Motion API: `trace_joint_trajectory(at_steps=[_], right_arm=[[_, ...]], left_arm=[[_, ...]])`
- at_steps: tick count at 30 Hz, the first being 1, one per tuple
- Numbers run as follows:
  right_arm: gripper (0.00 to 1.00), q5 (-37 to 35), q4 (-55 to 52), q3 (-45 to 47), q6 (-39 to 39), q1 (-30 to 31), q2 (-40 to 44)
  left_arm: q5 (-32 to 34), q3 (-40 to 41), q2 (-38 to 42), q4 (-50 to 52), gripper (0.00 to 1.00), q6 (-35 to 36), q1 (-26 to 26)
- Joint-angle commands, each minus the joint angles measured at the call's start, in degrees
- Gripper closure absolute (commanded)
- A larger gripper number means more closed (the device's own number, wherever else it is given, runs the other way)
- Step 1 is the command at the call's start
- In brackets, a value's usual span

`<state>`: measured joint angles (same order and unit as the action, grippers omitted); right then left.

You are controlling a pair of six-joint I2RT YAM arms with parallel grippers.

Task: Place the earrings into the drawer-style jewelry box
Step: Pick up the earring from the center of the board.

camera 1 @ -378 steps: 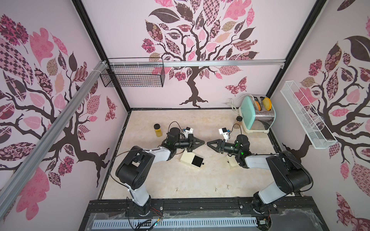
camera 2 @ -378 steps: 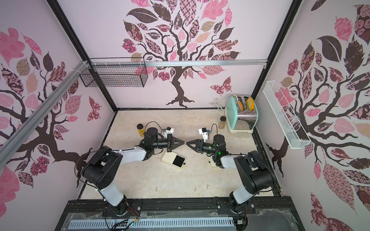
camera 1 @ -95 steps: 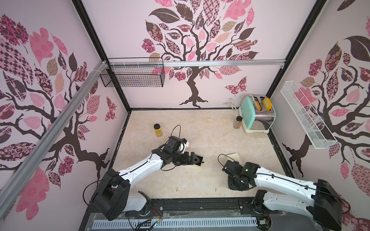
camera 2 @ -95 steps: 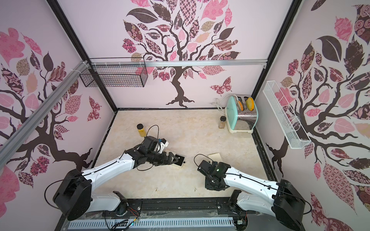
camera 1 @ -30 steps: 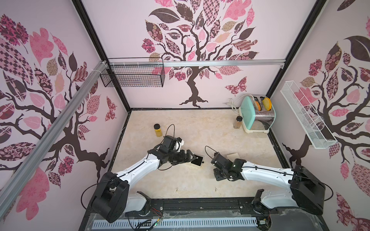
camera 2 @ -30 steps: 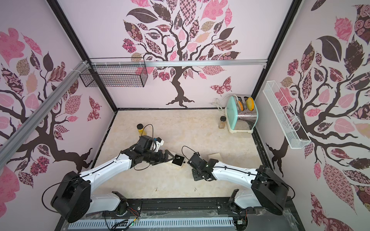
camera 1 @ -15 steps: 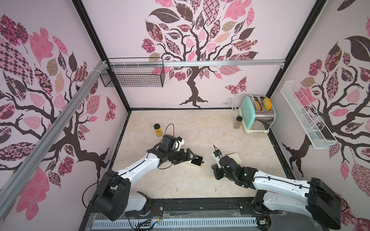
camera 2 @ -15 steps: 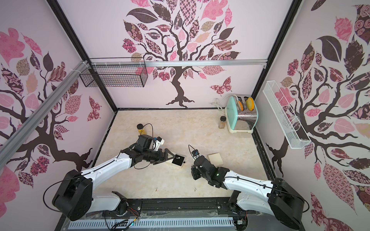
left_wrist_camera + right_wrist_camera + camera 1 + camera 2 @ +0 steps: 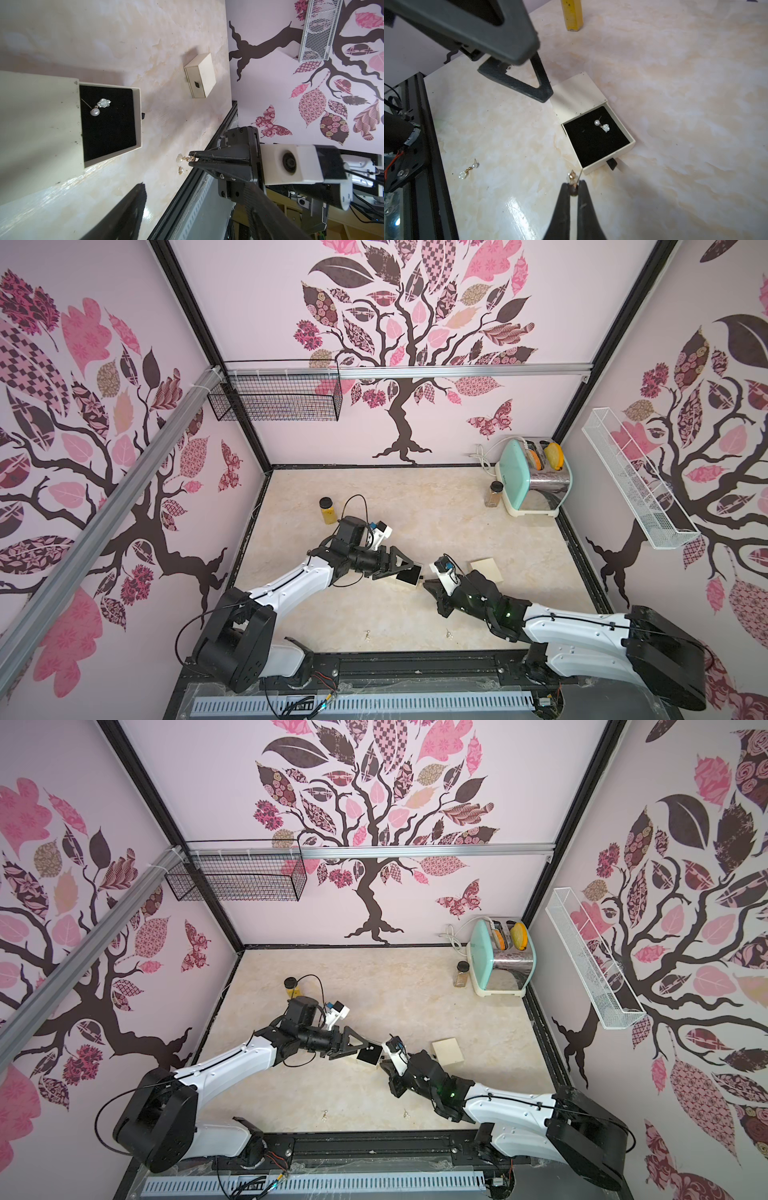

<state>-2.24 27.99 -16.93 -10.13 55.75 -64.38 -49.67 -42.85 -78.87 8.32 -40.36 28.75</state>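
Now: right end effector [image 9: 573, 186] clamps earring [image 9: 572, 176]; left end effector [image 9: 399, 571] spread wide at jewelry box [image 9: 577, 93].

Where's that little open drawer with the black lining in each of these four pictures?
In a top view: drawer just below centre.
In a top view: likewise just below centre.
Left wrist: close up, beside its cream sleeve.
Right wrist: mid-picture.
Shared landmark: pearl earring inside it, clearest in wrist views.

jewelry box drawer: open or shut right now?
Open. The drawer is slid out of its cream sleeve, black lining exposed, with one pearl earring lying inside.
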Motion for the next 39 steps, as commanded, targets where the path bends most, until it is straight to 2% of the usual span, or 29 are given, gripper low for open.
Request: trace_joint_trajectory(at_steps=[1,6,15,30,39], right_arm=[[0.98,1.17,6.91,0.13,3.32,0.24,-0.31],[0.98,3.15,8.14,0.13,4.82,0.24,-0.53],[1.00,8.46,6.99,-1.81,4.95,0.24,-1.50],[1.00,9.10,5.59,-4.00,4.86,0.24,-2.04],[1.00,9.99,5.07,-4.98,4.64,0.24,-2.93]], left_arm=[[-2.63,-0.75,-0.57,-3.24,0.25,-0.77,-0.20],[-4.13,-1.08,-1.55,-4.79,0.30,-1.11,-0.15],[-3.42,-3.86,-2.41,0.74,0.56,3.95,3.17],[-1.84,-4.48,-2.26,5.50,0.64,7.87,5.32],[-1.65,-4.70,-1.95,6.19,0.80,8.37,5.30]])
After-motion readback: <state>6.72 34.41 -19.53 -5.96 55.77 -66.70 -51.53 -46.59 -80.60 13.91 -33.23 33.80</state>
